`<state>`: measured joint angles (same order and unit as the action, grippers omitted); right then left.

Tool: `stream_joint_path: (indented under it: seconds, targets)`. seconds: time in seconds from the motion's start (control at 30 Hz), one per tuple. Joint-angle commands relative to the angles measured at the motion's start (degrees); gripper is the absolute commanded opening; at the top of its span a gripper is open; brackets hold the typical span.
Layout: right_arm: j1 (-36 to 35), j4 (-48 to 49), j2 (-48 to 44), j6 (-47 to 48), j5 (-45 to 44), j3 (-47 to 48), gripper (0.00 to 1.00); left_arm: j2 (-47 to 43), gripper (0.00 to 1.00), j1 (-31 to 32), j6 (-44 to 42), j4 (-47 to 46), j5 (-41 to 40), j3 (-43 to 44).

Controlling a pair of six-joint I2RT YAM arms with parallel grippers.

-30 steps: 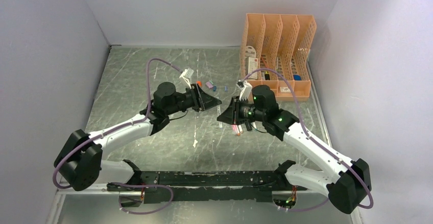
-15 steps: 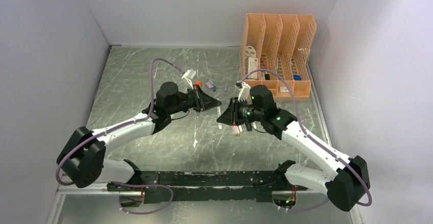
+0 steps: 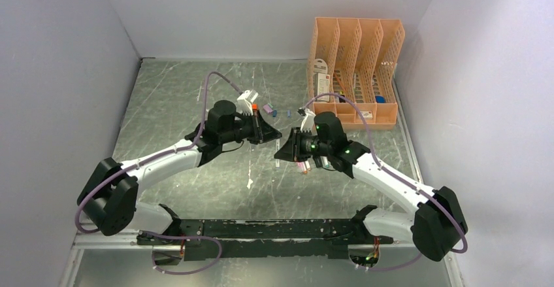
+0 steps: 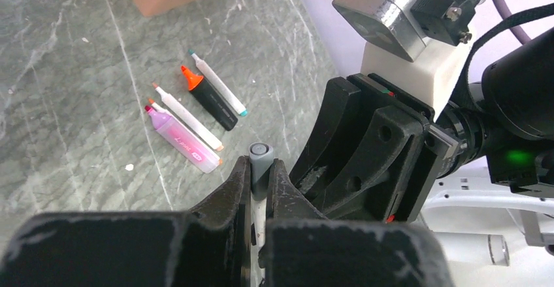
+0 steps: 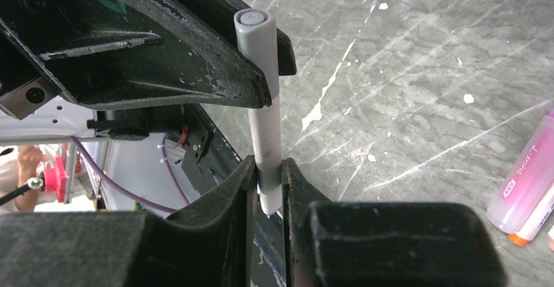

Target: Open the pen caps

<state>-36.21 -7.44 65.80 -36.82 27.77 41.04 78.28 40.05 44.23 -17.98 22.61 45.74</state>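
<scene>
Left pincer [image 4: 261, 173] stayed near right pincer [image 5: 268, 169], sharing one pen [image 5: 264, 107]; organiser [image 3: 356, 114] holds packets [image 3: 319, 76].

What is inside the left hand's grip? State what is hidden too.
A grey pen cap, clamped in the left hand; its pale barrel runs into the right hand. The cap hides the pen's tip.

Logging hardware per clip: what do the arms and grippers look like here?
The left arm and right arm have white links with black joints, and a lilac cable loops along each. Green lights glow on the right one. The left gripper and right gripper are black, wedge-shaped, with scuffed edges.
</scene>
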Motion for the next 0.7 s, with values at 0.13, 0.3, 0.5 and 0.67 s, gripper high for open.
stream_joint_path:
  seconds: [0.13, 0.3, 0.5, 0.67]
  targets:
    - [-0.28, 0.47, -0.32, -1.89, 3.14, -3.88, 0.02, 2.1, 0.07, -5.55, -6.16, 3.11, -2.48, 8.99]
    - [-0.7, 0.84, -1.23, -2.52, 3.85, -5.43, 0.0, 4.34, 0.07, -10.42, -7.11, 4.19, -1.2, 13.42]
    - [-2.01, 1.38, -1.78, -3.48, 3.97, -7.38, 0.0, 8.26, 0.07, -17.13, -6.81, 3.93, 2.72, 20.03]
    - [-2.83, -0.29, -3.49, -3.83, 2.56, -7.64, 0.0, 9.61, 0.07, -20.18, -8.27, 7.73, 4.01, 24.24]
